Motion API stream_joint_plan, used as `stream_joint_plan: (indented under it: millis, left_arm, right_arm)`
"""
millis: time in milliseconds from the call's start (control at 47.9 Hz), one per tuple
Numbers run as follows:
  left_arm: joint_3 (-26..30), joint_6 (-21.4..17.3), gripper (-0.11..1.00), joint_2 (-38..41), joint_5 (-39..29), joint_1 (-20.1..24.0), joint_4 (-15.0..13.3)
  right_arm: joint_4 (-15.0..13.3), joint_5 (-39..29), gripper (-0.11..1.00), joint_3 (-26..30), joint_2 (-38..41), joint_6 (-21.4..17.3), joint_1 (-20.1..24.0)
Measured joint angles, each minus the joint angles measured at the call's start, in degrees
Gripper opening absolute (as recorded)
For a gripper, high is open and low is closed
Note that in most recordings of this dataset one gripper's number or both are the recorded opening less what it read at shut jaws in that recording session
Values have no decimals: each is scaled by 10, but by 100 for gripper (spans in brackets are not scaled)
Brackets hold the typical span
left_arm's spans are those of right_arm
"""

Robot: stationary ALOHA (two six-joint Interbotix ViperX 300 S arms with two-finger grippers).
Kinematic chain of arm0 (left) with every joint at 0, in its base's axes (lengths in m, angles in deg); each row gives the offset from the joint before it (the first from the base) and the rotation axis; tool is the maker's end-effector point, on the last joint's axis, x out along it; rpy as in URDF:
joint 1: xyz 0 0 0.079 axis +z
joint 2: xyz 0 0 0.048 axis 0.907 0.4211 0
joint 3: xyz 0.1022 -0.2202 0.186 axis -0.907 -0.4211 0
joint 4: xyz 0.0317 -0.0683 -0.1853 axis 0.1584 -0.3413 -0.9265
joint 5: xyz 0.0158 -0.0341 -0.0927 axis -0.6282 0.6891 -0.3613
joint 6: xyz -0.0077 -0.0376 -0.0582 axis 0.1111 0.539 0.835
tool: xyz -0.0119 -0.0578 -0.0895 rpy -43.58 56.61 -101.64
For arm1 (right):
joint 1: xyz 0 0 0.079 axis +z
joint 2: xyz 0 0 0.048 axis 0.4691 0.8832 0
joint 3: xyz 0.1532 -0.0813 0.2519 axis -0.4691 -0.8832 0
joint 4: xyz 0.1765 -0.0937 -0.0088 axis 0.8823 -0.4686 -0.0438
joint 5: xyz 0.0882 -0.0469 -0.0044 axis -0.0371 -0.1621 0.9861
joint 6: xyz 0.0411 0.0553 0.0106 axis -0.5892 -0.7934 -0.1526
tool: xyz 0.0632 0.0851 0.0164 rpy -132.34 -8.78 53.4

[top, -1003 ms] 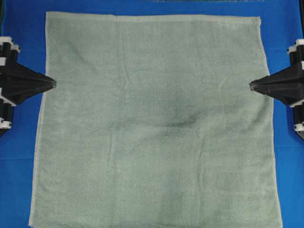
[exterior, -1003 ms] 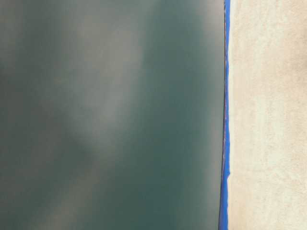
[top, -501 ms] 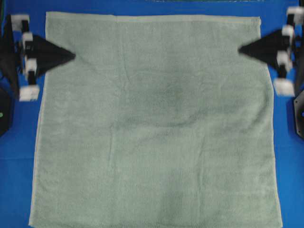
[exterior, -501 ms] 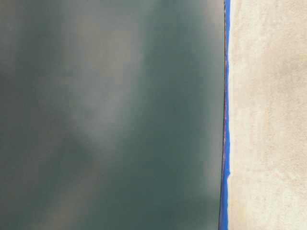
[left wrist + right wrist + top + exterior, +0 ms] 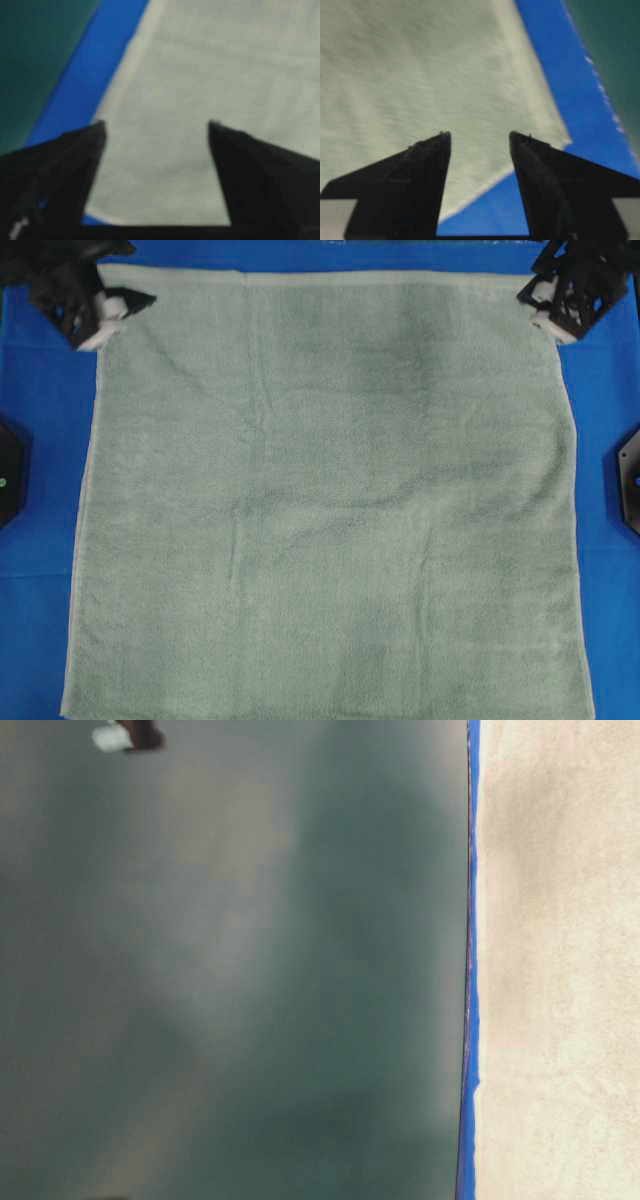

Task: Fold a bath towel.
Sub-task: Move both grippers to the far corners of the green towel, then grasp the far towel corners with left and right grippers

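The bath towel (image 5: 330, 500), pale sage-green terry, lies spread flat and nearly square, with a lighter hem along its far and left edges. My left gripper (image 5: 135, 305) hovers at the towel's far left corner. In the left wrist view the left gripper (image 5: 156, 127) is open, with the towel (image 5: 210, 65) below and nothing between its fingers. My right gripper (image 5: 535, 300) is at the far right corner. In the right wrist view the right gripper (image 5: 480, 136) is open over the towel's corner (image 5: 420, 70). The table-level view shows the towel (image 5: 560, 960) only as a blurred beige area.
A bright blue cloth (image 5: 40, 390) covers the table under the towel and shows along the left, right and far sides. Black arm bases sit at the left edge (image 5: 8, 470) and right edge (image 5: 630, 475). Dark green surface (image 5: 35, 55) lies beyond the blue cloth.
Both grippers have moved from the towel's mid side edges up to its far corners. Both were shut earlier and now stand open. The towel has not shifted.
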Motion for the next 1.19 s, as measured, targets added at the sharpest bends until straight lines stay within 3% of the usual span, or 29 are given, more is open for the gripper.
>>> stream_joint_plan:
  millis: [209, 397, 627, 982, 1086, 1191]
  left_arm:
    - [70, -87, 76, 129, -37, 52, -5]
    - [96, -111, 76, 221, -40, 69, -6]
    - [97, -148, 76, 306, 11, 83, -6]
    - [87, -153, 74, 334, 61, 83, -9]
    - [85, -157, 64, 334, 62, 82, -8]
    - [81, -178, 34, 334, 62, 76, -8]
  right_arm:
    - [50, -9, 56, 47, 115, 103, -66]
    - [89, -4, 56, 79, 206, 177, -106]
    - [97, 20, 56, 95, 289, 202, -133]
    - [99, 38, 54, 97, 322, 214, -135]
    - [102, 38, 38, 97, 325, 214, -134]
    - [108, 37, 10, 91, 323, 220, -129]
